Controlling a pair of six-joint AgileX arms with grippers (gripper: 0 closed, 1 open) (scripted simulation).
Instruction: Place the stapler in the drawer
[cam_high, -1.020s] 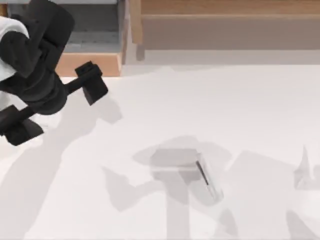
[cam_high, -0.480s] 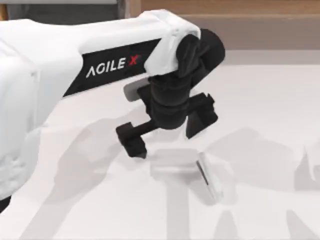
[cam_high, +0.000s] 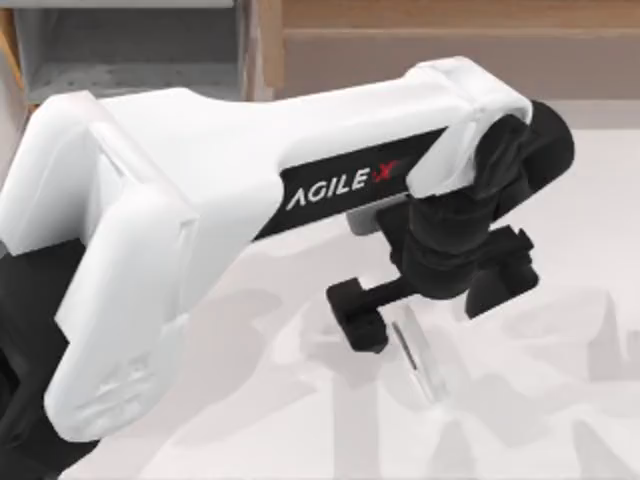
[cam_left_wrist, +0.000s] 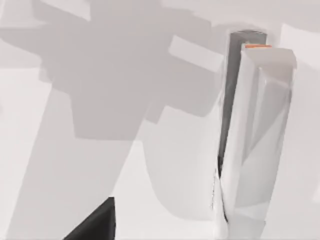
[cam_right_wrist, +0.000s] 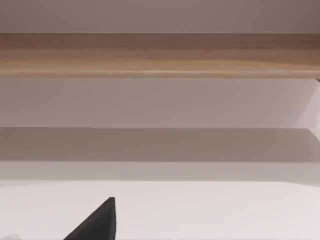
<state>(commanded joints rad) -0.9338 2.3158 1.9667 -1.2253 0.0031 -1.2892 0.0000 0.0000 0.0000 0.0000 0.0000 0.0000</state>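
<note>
From above, the stapler (cam_high: 418, 352) lay on the white surface (cam_high: 560, 430), a little right of the middle, its thin dark strip running slantwise along its top. Far behind it, at the back left corner, the drawer (cam_high: 130, 50) stood pulled open, showing its grey inside between tan wooden sides, and to the right of that the long wooden unit (cam_high: 450, 40) ran along the back edge. The left arm (cam_high: 250, 190) stretched from the left side across the surface toward the stapler, its white link crossing in front of the drawer and hiding part of the ground between the two. The left gripper (cam_high: 400, 330) hung directly over the stapler's rear end, wrist turned downward, one black finger just beside the stapler on its left, the other in plain view to the right of the dark wrist; the fingers were spread apart and grasped nothing. Grey shadows of the arm fell on the surface around the stapler. In the left wrist view, the stapler (cam_left_wrist: 255, 140) stood close and tall on the pale surface (cam_left_wrist: 60, 165), with a black finger tip (cam_left_wrist: 97, 222) well apart from it. In the right wrist view, the wooden unit (cam_right_wrist: 160, 55) crossed the scene beyond the white surface (cam_right_wrist: 225, 210), and a dark finger tip (cam_right_wrist: 97, 222) showed at the edge; whether the right fingers were spread or closed I cannot tell.
</note>
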